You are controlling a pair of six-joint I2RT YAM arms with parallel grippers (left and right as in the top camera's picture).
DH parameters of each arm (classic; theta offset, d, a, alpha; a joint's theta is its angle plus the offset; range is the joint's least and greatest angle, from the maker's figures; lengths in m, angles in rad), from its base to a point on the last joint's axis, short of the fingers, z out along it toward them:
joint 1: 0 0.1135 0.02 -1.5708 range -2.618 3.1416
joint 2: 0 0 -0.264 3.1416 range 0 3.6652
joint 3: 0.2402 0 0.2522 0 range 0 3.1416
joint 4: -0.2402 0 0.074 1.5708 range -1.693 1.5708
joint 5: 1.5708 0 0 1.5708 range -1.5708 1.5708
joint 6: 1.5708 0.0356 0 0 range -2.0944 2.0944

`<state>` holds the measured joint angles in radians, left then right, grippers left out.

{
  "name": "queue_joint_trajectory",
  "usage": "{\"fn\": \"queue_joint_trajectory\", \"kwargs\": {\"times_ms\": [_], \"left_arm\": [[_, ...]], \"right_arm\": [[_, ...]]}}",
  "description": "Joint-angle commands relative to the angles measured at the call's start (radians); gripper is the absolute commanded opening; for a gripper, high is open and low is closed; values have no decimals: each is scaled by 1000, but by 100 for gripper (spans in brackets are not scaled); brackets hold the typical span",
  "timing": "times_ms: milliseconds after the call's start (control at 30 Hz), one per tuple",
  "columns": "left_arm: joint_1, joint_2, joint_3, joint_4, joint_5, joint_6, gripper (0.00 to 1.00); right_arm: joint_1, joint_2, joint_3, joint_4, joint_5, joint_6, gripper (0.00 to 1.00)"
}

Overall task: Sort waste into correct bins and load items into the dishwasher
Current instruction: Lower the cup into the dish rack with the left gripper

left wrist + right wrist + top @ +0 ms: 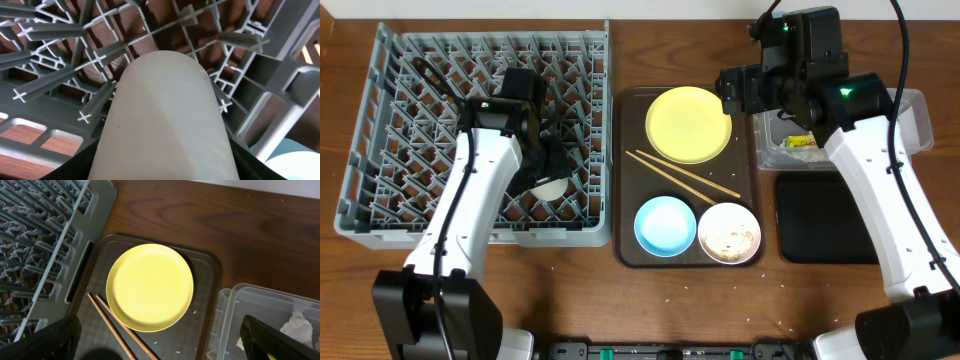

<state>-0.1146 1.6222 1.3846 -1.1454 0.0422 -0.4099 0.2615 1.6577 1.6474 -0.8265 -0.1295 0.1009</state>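
Note:
My left gripper [544, 168] is shut on the small white cup [550, 187], holding it among the pegs at the front right of the grey dish rack [380, 120]. In the left wrist view the cup [165, 120] fills the space between the fingers [162, 170]. My right gripper [738, 90] is open and empty above the gap between the yellow plate [688, 124] and the clear container [910, 125]. The green-and-yellow wrapper [800, 142] lies in that container. The chopsticks [682, 175], blue bowl [665, 224] and white bowl [729, 232] with rice scraps sit on the brown tray.
The brown tray [630, 250] stands between the rack and the bins. The black tray [825, 220] lies in front of the clear container. The right wrist view shows the plate [150, 286], chopsticks [112, 325], container [250, 310] and rack edge [65, 255]. Rice specks [670, 296] dot the table.

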Motion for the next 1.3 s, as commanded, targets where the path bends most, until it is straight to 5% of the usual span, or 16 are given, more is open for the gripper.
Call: {"fn": "queue_joint_trajectory", "kwargs": {"times_ms": [0, 333, 1000, 1067, 1133, 1267], "left_arm": [[-40, -71, 15, -5, 10, 26, 19], [-188, -96, -3, -54, 13, 61, 21], [-190, 87, -76, -73, 13, 5, 22], [-190, 100, -76, -68, 13, 5, 31], [-190, 103, -76, -60, 13, 5, 51], [-190, 102, -75, -50, 13, 5, 67]], "right_arm": [[13, 7, 0, 2, 14, -13, 99], [17, 7, 0, -3, 13, -13, 99], [22, 7, 0, -20, 13, -12, 99], [22, 7, 0, -20, 13, -13, 99], [22, 7, 0, -23, 13, -13, 99], [22, 7, 0, -24, 13, -13, 99]]}}
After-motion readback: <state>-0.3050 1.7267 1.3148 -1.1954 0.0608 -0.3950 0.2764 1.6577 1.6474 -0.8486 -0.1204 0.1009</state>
